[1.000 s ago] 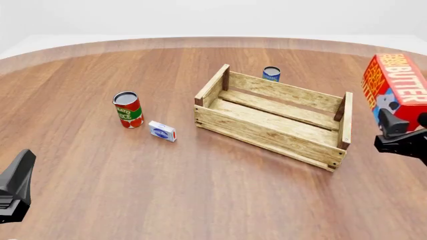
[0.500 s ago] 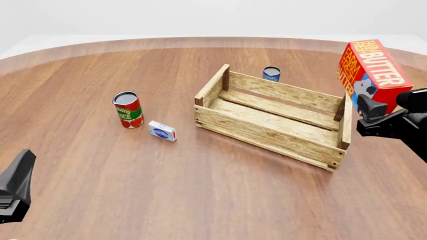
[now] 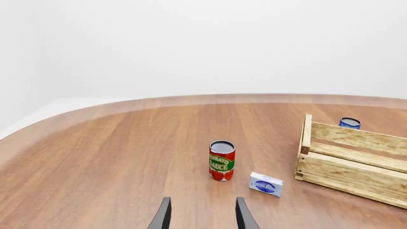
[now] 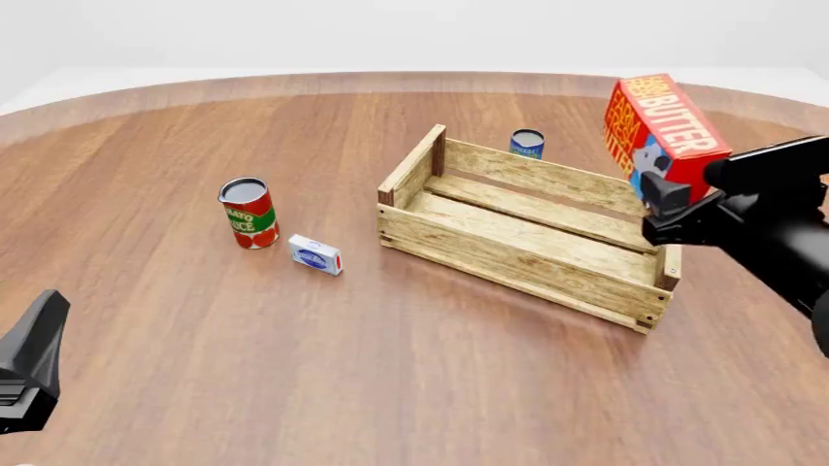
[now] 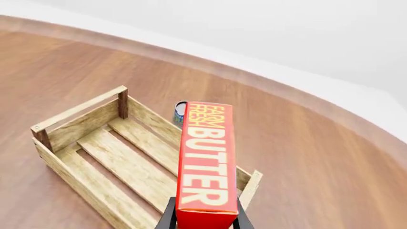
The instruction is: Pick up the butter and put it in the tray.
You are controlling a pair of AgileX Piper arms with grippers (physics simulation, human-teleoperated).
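Observation:
The butter (image 4: pixel 661 126), a red carton with yellow lettering, hangs in the air over the right end of the tray (image 4: pixel 518 248), tilted. My right gripper (image 4: pixel 663 199) is shut on its lower end. In the right wrist view the butter (image 5: pixel 207 157) stands between the fingers, with the tray (image 5: pixel 83 157) below and beyond it. The tray holds nothing. My left gripper (image 4: pixel 29 364) sits low at the near left, far from the tray; the left wrist view shows its fingers (image 3: pixel 162 214) apart with nothing between them.
A tomato sauce can (image 4: pixel 248 213) and a small blue-and-white box (image 4: pixel 315 254) stand left of the tray. A blue can (image 4: pixel 527 144) stands behind the tray's far wall. The table's curved far edge (image 4: pixel 388 80) runs across the back.
My right gripper has carried the butter leftward and a little up, from beyond the tray's right end to over it. The left arm has not moved.

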